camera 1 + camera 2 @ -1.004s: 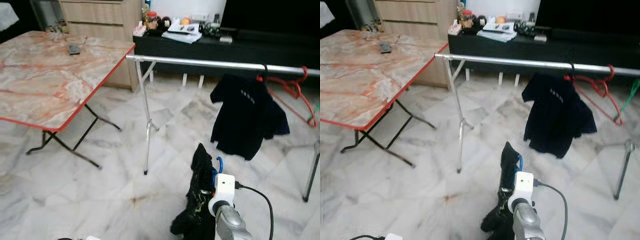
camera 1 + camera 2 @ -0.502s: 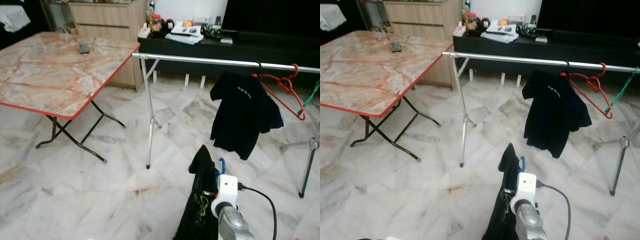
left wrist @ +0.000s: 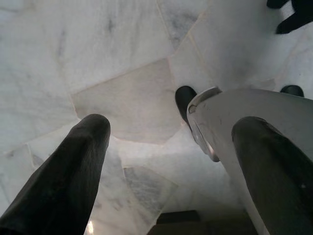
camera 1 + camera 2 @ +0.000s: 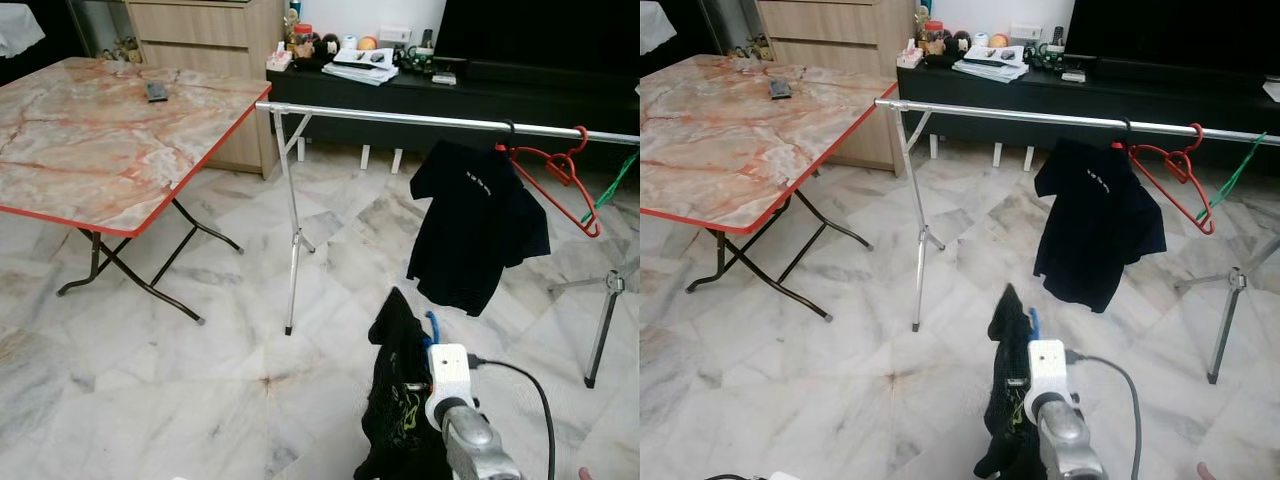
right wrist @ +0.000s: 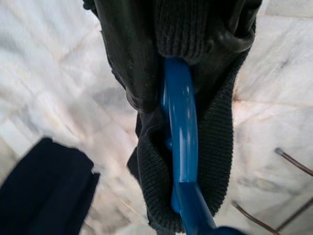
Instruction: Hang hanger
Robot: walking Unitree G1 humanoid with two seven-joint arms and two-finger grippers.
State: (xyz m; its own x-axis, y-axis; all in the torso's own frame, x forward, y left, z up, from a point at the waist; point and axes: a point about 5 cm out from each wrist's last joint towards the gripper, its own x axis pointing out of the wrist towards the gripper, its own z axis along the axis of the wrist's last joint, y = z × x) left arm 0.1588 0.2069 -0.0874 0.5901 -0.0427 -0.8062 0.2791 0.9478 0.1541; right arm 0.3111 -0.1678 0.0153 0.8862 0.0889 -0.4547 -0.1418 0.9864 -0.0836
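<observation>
The right gripper (image 4: 425, 350) is raised low in front of the robot and is clamped on a blue hanger (image 5: 180, 147), whose neck runs through the collar of a black garment (image 4: 398, 400) that droops from the gripper toward the marble floor (image 4: 200, 400). Ahead of that gripper and above it runs a silver clothes rail (image 4: 400, 117) on thin metal legs. On the rail, ahead and slightly to the right of the gripper, hangs a dark navy T-shirt (image 4: 472, 230); just beyond it on the same bar hangs a bare red hanger (image 4: 560, 170), with a green hanger (image 4: 612, 185) at the far right edge. Well to the left of the gripper stands a folding table (image 4: 100, 150) with a marble-patterned top and red rim, a small dark remote (image 4: 156, 91) lying on it. Behind the rail sits a low black cabinet (image 4: 480, 95) cluttered with small items.

The left gripper (image 3: 171, 161) hangs over the floor beside the robot's leg, its two black fingers (image 3: 68, 166) spread wide with nothing between them.
</observation>
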